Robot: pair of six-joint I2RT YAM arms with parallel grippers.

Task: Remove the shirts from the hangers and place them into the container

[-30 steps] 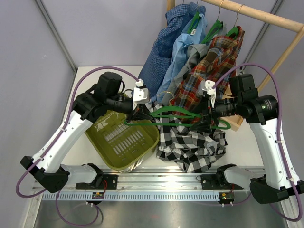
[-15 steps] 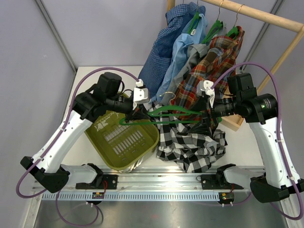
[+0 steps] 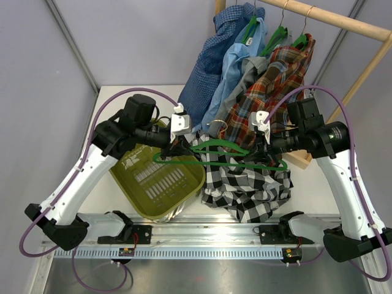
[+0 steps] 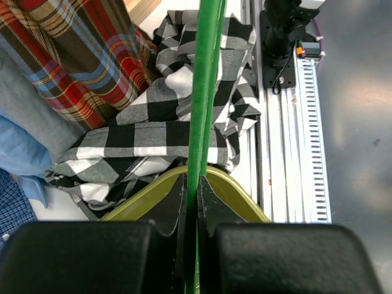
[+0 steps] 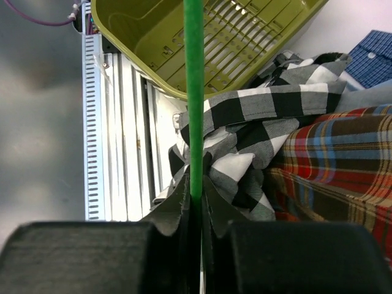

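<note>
From above, the green hanger is held crosswise between the left gripper and the right gripper — the check shirt is heaped beneath, just right of the container. At the left wrist, jaws are seen pinched tight on its bar; at the right wrist, likewise.

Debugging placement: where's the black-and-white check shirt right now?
Top view, centre-right: the black-and-white check shirt lies heaped on the table right of the olive tub, below the green hanger.
</note>
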